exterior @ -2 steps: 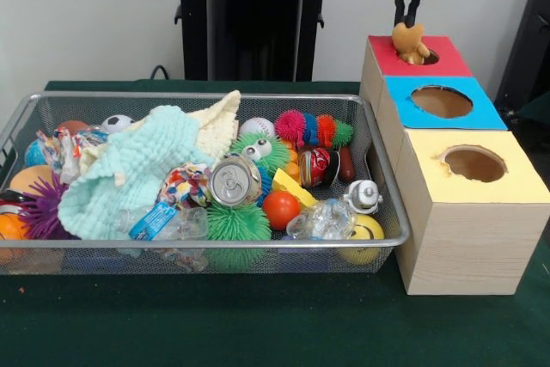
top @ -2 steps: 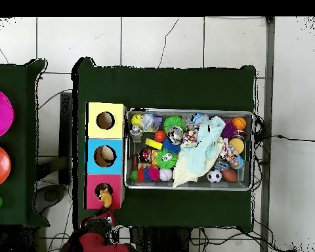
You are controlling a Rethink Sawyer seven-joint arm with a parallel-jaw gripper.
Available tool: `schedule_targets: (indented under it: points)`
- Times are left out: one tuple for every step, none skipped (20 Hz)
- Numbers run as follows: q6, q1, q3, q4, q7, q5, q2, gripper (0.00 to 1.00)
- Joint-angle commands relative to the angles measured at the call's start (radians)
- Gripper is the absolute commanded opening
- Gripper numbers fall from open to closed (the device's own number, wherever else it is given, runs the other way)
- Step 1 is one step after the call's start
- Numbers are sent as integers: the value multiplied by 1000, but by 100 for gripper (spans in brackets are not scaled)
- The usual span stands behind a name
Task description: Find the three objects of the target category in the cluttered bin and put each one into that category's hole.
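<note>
Three holes top the wooden box (exterior @ -2 steps: 468, 238) standing just right of the wire bin (exterior @ -2 steps: 198, 242) on the green worktop (exterior @ -2 steps: 258, 324). Left to right in the front view: the bin, heaped with clutter, carries a pale green knitted cloth (exterior @ -2 steps: 129, 169) draped over the left half; near the centre lies a drink can (exterior @ -2 steps: 235, 180) end-on, with a green spiky ball (exterior @ -2 steps: 236, 225) and an orange ball (exterior @ -2 steps: 281, 209) in front of it; toward the bin's right end sit a clear crumpled plastic bottle (exterior @ -2 steps: 322, 221) and a yellow ball (exterior @ -2 steps: 365, 234).

Beyond the bin, the box shows a yellow face (exterior @ -2 steps: 507, 180) nearest the camera, a blue face (exterior @ -2 steps: 443, 102) in the middle and a red face (exterior @ -2 steps: 418, 56) at the far end. Above the red face hangs the claw (exterior @ -2 steps: 409, 8), its fingers drawn close together and pinching the top of a small tan soft toy (exterior @ -2 steps: 411, 43). The toy's lower part sits at the rim of the red hole; whether it has entered the opening cannot be told. The overhead view likewise places the toy at the red hole's edge.

Step in hand, as judged: dropping the toy into the red hole. To do this well, the toy should be centred over the opening before release, since it appears to lie toward one edge; a drop from there could catch on the rim or land on the lid.
</note>
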Motion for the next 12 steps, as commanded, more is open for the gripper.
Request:
schedule_targets:
  points:
    - [-7,-18,48,-7,262,44,52,100]
    - [-5,-19,47,-8,261,44,51,100]
    - [-4,-19,46,-11,257,43,51,100]
    - [1,-18,44,-15,253,44,50,100]
    - [6,-17,42,-19,248,44,48,100]
    - [11,-16,41,-22,245,46,48,100]
    - [16,-13,37,-27,240,47,46,100]
    - [25,-5,27,-32,231,50,35,100]
    - [48,1,19,-39,220,55,18,100]
    - [68,1,17,-41,215,58,4,100]
    - [88,1,15,-43,211,60,-10,100]
    - [109,-3,15,-48,205,60,-22,100]
